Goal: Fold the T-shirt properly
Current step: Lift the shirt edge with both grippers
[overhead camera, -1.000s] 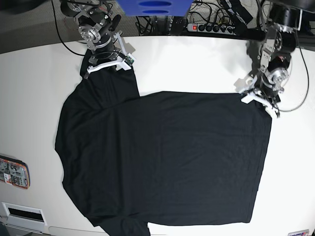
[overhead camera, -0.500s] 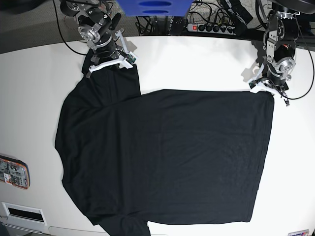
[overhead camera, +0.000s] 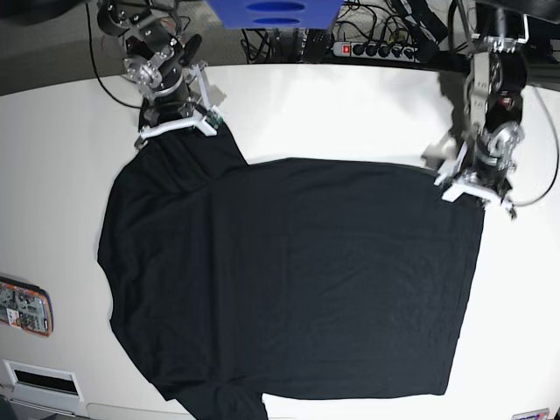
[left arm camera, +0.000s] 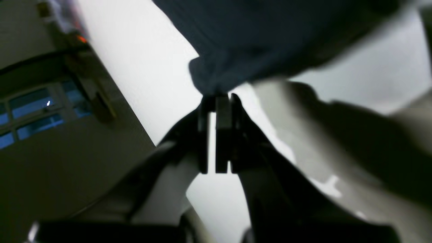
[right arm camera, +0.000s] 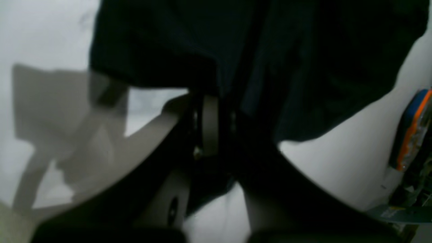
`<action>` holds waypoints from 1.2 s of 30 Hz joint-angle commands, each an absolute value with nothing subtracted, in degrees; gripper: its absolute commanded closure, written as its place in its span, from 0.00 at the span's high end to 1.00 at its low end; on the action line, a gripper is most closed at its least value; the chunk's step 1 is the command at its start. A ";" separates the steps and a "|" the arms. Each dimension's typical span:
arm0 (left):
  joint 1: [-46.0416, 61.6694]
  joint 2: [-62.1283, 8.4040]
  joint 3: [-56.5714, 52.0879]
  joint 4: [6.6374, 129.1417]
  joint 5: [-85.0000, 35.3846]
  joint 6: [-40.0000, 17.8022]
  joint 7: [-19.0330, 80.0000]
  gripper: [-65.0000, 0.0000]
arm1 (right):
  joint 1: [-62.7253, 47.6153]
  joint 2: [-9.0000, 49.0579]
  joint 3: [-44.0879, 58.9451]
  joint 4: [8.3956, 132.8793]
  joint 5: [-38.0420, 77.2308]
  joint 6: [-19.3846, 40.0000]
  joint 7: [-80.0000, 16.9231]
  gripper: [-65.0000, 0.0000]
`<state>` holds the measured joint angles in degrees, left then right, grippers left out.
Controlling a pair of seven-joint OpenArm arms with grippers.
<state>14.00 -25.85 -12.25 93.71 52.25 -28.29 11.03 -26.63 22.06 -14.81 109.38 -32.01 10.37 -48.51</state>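
Observation:
The black T-shirt (overhead camera: 289, 280) lies spread flat on the white table (overhead camera: 350, 114), with one sleeve reaching up to the far left. My right gripper (overhead camera: 175, 129) is shut on that sleeve's end; in the right wrist view the dark cloth (right arm camera: 303, 67) drapes over its closed fingers (right arm camera: 210, 125). My left gripper (overhead camera: 472, 186) is at the shirt's far right corner. In the left wrist view its fingertips (left arm camera: 222, 108) pinch a bunched point of the fabric (left arm camera: 270, 33).
An orange and blue object (overhead camera: 24, 306) lies at the table's left edge, also in the right wrist view (right arm camera: 410, 128). A white box (overhead camera: 39, 381) sits at the front left corner. Behind the table are a power strip (overhead camera: 376, 48), cables and a blue item (overhead camera: 271, 12).
My right gripper has drawn the sleeve a little to the left. My left gripper rose toward the back with the corner, then came forward again a little.

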 commanded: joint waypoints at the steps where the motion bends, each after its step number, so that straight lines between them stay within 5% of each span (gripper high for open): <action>1: 12.97 -26.95 -12.97 94.55 52.79 -27.56 11.91 0.00 | -25.98 22.55 -13.93 110.64 -32.57 9.89 -48.31 0.00; 24: -7.43 -21.32 -12.88 82.24 52.18 -27.56 11.91 0.00 | -4.79 22.46 -13.85 109.23 -32.40 10.24 -48.92 0.00; 36: -10.68 -17.63 -13.14 82.51 52.79 -27.47 12.26 0.00 | -0.57 22.37 -14.20 96.48 -32.13 10.33 -50.33 0.00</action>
